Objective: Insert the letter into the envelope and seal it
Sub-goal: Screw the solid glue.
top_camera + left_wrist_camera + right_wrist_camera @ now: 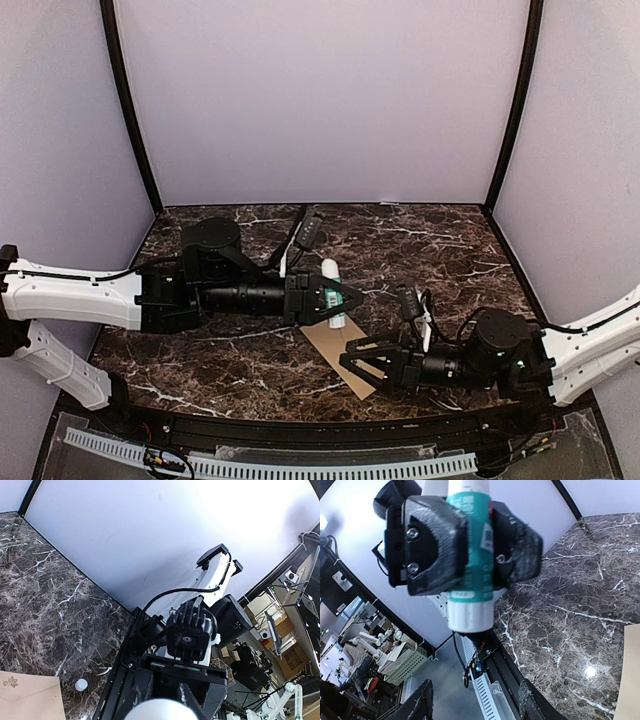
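Found the left pincer (340,297) clamped across the middle of a glue stick (331,290), at the centre of the overhead view. Noted a white tube with a teal label, held crosswise to the arm. One end points toward the top of the frame and the other toward the upper corner of the envelope (322,342). Stick and envelope do not touch.

Confirmed the same grip in the right wrist view, upper left of frame: both black pads pressed on the teal label.

Found the right pincer (350,358) spread wide at lower centre of the overhead view, high over the envelope. Saw nothing between its fingers (426,702) in its own wrist view.

Logged the envelope lying flat on the tabletop (450,250), lower centre of the overhead view, set on a diagonal and partly covered by the right pincer. Spotted one corner of it at the lower left of the left wrist view, bearing a faint emblem (10,682).

Noted a small white cap (81,684) on the marble just beside that corner, apart from it.

Recorded a black oblong device (308,232) with a cable mounted on the left arm, above its gripper.
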`<action>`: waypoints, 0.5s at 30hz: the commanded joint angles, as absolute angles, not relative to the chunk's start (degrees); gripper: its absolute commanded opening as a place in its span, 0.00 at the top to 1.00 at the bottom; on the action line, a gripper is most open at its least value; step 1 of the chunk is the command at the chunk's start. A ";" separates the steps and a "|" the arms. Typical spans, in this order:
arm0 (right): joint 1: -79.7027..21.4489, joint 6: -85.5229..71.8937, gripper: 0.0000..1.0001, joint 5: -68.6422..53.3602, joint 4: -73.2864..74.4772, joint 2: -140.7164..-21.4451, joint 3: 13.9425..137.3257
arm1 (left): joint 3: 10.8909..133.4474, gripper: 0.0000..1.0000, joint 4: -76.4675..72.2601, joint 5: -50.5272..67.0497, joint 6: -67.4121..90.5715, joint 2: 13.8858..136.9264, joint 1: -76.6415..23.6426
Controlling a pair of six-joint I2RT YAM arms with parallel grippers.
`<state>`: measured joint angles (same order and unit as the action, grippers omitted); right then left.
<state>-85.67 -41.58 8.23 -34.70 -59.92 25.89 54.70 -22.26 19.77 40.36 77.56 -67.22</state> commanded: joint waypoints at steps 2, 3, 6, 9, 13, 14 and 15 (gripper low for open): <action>-86.22 -40.67 0.45 16.12 -39.90 -60.93 29.43 | 54.25 0.99 -26.59 19.14 42.99 76.92 -68.34; -86.18 -40.47 0.45 16.27 -39.46 -61.18 29.91 | 54.30 0.99 -26.52 19.11 43.07 76.91 -68.36; -86.22 -39.50 0.44 15.19 -37.33 -62.13 32.19 | 54.23 0.99 -26.48 18.87 43.23 76.84 -68.46; -86.19 -39.31 0.45 14.30 -36.11 -63.02 33.74 | 54.27 0.99 -26.89 19.27 43.61 76.94 -68.47; -86.21 -39.30 0.53 14.54 -36.64 -63.35 34.31 | 54.41 0.99 -26.60 19.84 43.67 77.03 -68.60; -86.15 -39.43 0.57 15.08 -36.46 -63.51 34.55 | 54.30 0.99 -26.58 20.03 43.68 76.96 -68.67; -86.17 -39.58 0.60 15.60 -36.18 -63.61 34.70 | 54.22 0.99 -26.56 20.12 43.64 76.89 -68.75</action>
